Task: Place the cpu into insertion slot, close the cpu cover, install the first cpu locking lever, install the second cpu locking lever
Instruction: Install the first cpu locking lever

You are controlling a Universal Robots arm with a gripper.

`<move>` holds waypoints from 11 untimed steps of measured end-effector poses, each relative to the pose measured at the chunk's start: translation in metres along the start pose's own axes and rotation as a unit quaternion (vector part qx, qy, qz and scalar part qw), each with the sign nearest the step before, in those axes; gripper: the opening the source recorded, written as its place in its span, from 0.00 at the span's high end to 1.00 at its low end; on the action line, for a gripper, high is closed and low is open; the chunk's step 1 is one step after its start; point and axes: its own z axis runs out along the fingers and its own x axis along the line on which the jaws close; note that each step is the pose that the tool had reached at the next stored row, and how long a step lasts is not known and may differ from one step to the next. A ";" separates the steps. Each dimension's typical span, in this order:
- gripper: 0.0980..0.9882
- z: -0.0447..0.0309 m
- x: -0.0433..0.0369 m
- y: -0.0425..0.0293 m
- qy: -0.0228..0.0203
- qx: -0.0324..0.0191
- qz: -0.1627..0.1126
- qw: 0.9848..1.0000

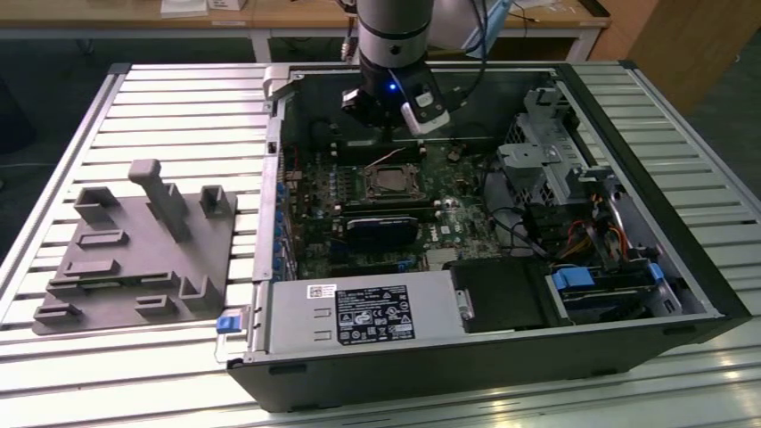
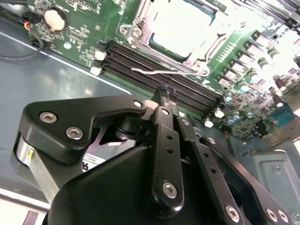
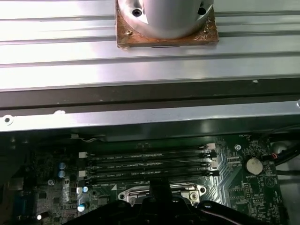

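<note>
Gripper [image 2: 165, 91] is down inside the open computer case [image 1: 666, 232], fingers drawn in narrow until the tips meet. I see nothing between them. In the second wrist view the tips hang just above the memory slots [image 2: 136, 58], close beside a thin wire locking lever [image 2: 159, 71]. That lever lies out across the slots, swung away from the socket rather than latched. I can't tell whether the tips touch it.

The cpu [image 2: 180, 26] sits in the insertion slot [image 1: 387, 183] with its pale face up. The cpu cover [image 2: 142, 26] looks to be lying flat around it, its silver frame bordering the chip. I can't make out the state of the other lever.

In the exterior view the socket is on the motherboard [image 1: 312, 192], in the half away from the power supply [image 1: 356, 316]. A black card [image 1: 380, 230] lies between socket and supply. The gripper is over the board's edge beyond the socket, by the case's far wall.

The first wrist view has the memory slots running between the socket and the case wall. The slatted metal worktop [image 3: 140, 65] and the arm's round base [image 3: 164, 18] lie past that wall.

A grey fixture tray [image 1: 119, 276] rests on the worktop outside the case, on the exterior view's left, well apart from the gripper. A coin cell [image 2: 54, 18] sits on the board to one side of the slots.
</note>
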 end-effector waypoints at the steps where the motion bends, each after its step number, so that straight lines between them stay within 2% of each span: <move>1: 0.99 0.0001 -0.0011 0.0001 0.000 0.000 0.000 1.000; 7: 0.99 0.0003 -0.0018 0.0002 0.000 0.000 0.000 1.000; 8: 0.99 0.0006 -0.0014 0.0001 -0.002 0.002 -0.001 1.000; 11: 0.99 0.0016 0.0004 -0.0004 -0.013 0.010 -0.004 1.000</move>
